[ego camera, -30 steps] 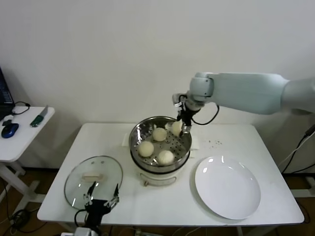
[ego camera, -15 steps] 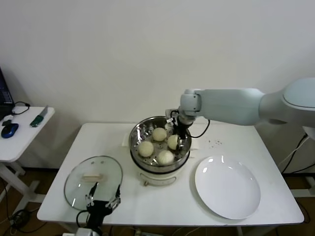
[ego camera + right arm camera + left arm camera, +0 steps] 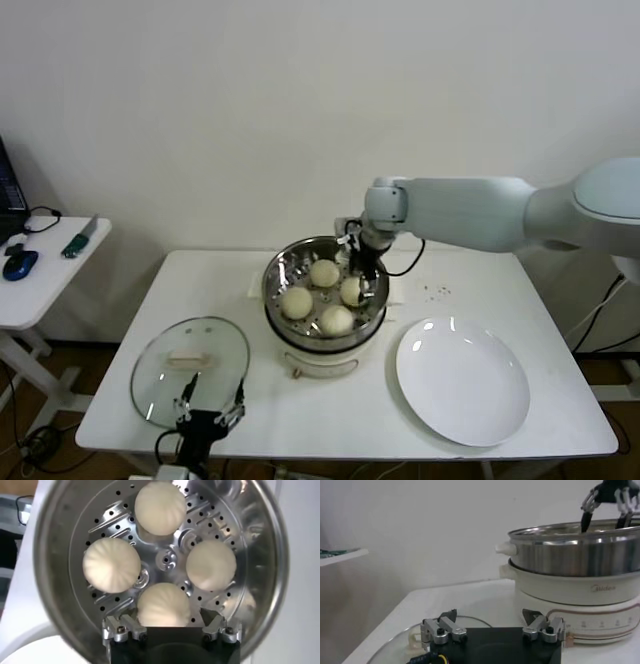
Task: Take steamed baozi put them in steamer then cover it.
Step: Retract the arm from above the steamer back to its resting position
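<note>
A plain white wall (image 3: 250, 110) stands behind a white table (image 3: 560, 330); a smaller white side table (image 3: 40, 280) is on the left

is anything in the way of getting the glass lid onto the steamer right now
Yes: the right gripper hangs open inside the steamer, over the nearest baozi. The cover lies beside it, by the left gripper.

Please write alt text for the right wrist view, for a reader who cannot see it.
Four steamed baozi sit on the perforated tray of the steamer, seen from directly above. The right tool is open around the nearest bun.
</note>
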`<action>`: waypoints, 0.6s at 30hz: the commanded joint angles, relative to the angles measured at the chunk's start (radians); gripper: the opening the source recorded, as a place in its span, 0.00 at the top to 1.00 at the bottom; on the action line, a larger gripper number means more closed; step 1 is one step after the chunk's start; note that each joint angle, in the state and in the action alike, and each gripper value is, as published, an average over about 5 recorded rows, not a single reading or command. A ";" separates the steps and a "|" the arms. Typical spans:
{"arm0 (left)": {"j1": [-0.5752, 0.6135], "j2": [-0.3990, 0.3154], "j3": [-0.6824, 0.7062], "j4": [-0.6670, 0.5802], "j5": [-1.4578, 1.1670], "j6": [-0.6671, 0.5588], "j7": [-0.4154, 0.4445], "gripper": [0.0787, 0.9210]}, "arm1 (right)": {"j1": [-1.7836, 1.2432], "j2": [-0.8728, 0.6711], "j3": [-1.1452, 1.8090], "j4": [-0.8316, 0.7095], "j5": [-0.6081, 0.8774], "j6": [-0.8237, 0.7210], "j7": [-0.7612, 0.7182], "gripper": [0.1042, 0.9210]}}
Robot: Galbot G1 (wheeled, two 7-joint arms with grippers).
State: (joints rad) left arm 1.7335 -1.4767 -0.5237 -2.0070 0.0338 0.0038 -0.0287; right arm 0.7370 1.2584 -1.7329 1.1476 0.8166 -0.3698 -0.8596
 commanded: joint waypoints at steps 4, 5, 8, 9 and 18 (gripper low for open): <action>-0.007 0.010 -0.007 0.004 -0.006 0.002 -0.003 0.12 | 0.142 -0.157 0.034 0.113 0.054 0.034 -0.047 0.12; -0.008 0.010 -0.006 0.003 -0.006 0.002 -0.003 0.12 | 0.143 -0.183 0.048 0.127 0.050 0.037 -0.041 0.12; -0.012 0.011 -0.006 0.002 -0.006 0.004 -0.005 0.12 | 0.125 -0.282 0.110 0.176 0.029 0.070 0.022 0.12; -0.014 0.011 -0.007 0.003 -0.005 0.004 -0.007 0.12 | 0.115 -0.316 0.129 0.197 0.025 0.091 0.065 0.12; -0.050 0.021 -0.015 0.004 0.044 0.010 -0.048 0.12 | -0.160 -0.626 0.344 0.379 -0.023 0.280 0.516 0.12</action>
State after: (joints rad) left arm 1.7040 -1.4599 -0.5351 -2.0028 0.0378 0.0091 -0.0519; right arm 0.7826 0.9558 -1.6000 1.3488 0.8289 -0.2505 -0.7116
